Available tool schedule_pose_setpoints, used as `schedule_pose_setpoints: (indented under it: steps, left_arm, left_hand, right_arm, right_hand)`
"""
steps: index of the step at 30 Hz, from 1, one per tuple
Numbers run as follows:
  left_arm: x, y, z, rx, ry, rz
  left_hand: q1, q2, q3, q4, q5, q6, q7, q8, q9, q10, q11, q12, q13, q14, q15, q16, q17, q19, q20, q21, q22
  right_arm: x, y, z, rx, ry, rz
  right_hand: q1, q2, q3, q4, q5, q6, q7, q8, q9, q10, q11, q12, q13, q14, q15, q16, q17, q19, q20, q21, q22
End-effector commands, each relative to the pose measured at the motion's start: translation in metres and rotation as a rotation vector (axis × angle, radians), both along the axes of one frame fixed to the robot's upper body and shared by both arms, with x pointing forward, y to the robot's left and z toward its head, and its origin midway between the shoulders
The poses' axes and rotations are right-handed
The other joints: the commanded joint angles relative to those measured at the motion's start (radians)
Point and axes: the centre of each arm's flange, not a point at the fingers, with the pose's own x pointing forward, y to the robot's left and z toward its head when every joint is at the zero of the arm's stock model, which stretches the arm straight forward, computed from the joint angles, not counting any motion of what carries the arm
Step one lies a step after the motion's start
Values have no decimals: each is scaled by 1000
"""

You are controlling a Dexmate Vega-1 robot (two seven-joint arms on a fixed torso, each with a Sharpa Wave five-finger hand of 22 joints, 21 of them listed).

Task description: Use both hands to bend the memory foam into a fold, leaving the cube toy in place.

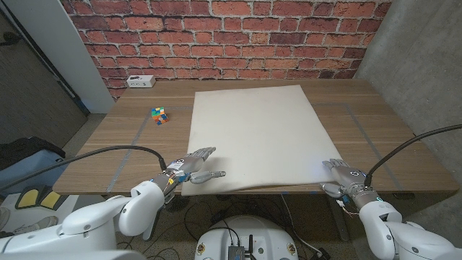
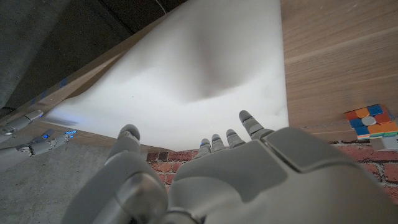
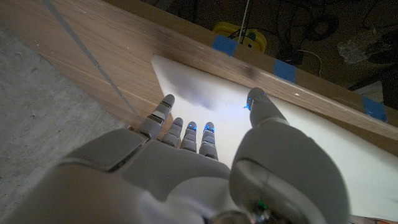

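At 6 o'clock on the bench (image 1: 130, 137), left hand (image 1: 189, 167) and right hand (image 1: 343, 175), both spread and holding nothing, should lift the foam (image 1: 253, 133) evenly, sparing the cube toy (image 1: 159, 115).

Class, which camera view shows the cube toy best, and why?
The head view: the cube toy lies whole on the wooden table, left of the memory foam. The left wrist view catches it at the picture's edge.

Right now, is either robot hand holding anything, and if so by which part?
Nothing is clearly gripped. The left robot hand and right robot hand sit with fingers spread at the near corners of the memory foam; whether the thumbs hook under its edge cannot be told.
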Motion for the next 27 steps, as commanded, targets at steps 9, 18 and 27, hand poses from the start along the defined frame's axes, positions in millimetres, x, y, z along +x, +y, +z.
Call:
schedule_pose_setpoints:
  steps: [9, 18, 27]
  left_arm:
    - [-13, 1, -2, -5, -14, 10]
    - [-16, 2, -2, -12, -14, 13]
    - [-16, 3, -4, -27, -7, 12]
  left_hand:
    - [4, -4, -4, 2, 6, -116, -2, 7, 2, -108, -6, 4, 4, -79, -3, 5, 3, 11, -1, -6, 3]
    - [5, -4, -6, 2, 7, -112, -2, 8, 2, -105, -6, 5, 4, -75, -4, 6, 3, 15, 1, -8, 3]
    - [3, -6, -10, 3, 7, -108, -3, 9, 2, -101, -6, 6, 4, -71, -5, 7, 4, 19, 1, -10, 3]
  right_arm:
    - [14, 19, -17, -101, -7, 4]
    - [26, 25, -15, -166, 6, 10]
    - [40, 28, -19, -222, 32, 4]
  right_hand:
    - [80, -11, 33, 1, 5, 0, -16, 7, 4, 1, -14, 3, 3, 17, -23, 4, 1, 35, -9, 12, 3]
    - [144, -16, 57, -1, 7, -9, -27, 5, 4, -8, -28, 3, 3, 19, -28, 1, 0, 43, -12, 10, 2]
    - [256, -35, 94, -3, 9, -26, -51, 4, 4, -7, -32, 6, 3, 25, -35, 0, 1, 53, -17, 4, 2]
